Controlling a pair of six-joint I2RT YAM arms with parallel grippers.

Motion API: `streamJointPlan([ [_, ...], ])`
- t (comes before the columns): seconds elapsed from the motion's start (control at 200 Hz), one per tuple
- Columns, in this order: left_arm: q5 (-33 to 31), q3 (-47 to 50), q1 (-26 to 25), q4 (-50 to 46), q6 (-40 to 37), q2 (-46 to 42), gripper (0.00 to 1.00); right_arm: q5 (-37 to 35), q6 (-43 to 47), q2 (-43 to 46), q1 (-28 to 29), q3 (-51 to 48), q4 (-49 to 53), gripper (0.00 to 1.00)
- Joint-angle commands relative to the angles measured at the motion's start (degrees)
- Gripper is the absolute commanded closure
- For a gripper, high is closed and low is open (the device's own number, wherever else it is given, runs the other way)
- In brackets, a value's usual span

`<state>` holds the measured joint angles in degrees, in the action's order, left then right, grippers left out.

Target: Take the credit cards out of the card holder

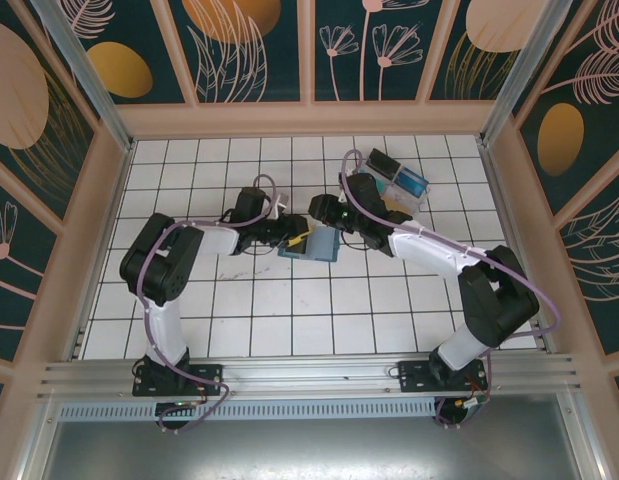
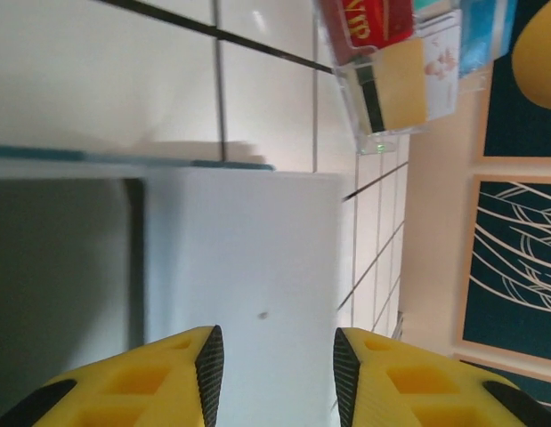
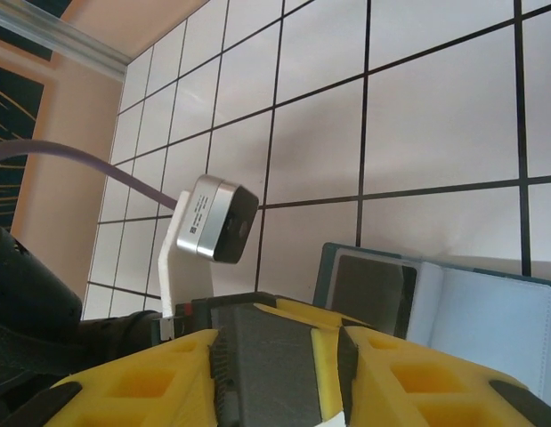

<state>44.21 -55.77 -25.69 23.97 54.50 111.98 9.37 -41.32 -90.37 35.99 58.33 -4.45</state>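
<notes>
The card holder (image 1: 317, 245) lies open on the tiles, mid-table between both grippers. The left gripper (image 2: 275, 369) is at its left side, fingers (image 2: 208, 365) spread over the pale inner panel with nothing between them. The right gripper (image 3: 279, 356), just beyond the holder, has nothing between its fingers; the dark grey surface past them is the left gripper. Step judged: locating a card. The next move calls for closing on a card edge and steadying the holder. The credit cards cannot be made out in the slots. The contents of the clear tray (image 1: 399, 180), far right, are partly covered by the right arm.
</notes>
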Motion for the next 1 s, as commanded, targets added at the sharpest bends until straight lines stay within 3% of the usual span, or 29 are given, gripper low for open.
streamJointPlan([
  [0.0, 1.44, -2.14, -1.43, 2.32, 1.17, 2.04, 0.60, -2.63, -1.35, 1.45, -0.22, -1.11, 1.34, 0.60],
  [0.13, 0.26, -2.77, -1.58, -0.53, -0.79, 1.48, 0.62, -2.52, -1.49, -0.23, 0.00, 0.47, 3.57, 0.62],
  [0.265, -7.09, -4.63, -1.04, -13.75, -8.84, -1.73, 0.67, -1.94, -0.91, -2.90, 1.20, 3.52, 6.04, 0.65],
  [0.42, -4.08, -2.01, -0.76, -10.53, -7.40, -2.54, 0.70, -0.99, -1.47, -7.37, 2.15, 7.90, 8.53, 0.67],
  [0.586, -9.81, 0.40, 1.83, -15.54, -9.58, -6.65, 0.77, 0.83, -4.07, -12.43, 2.33, 10.45, 10.79, 0.73],
  [0.731, -11.16, 3.79, 5.03, -16.59, -10.77, -10.07, 0.79, 4.78, -4.10, -15.71, 2.16, 11.41, 11.79, 0.74],
  [0.996, -12.72, 0.35, 5.16, -17.64, -10.78, -4.87, 0.83, 10.73, -5.19, -18.47, 0.64, 9.01, 9.17, 0.75],
])
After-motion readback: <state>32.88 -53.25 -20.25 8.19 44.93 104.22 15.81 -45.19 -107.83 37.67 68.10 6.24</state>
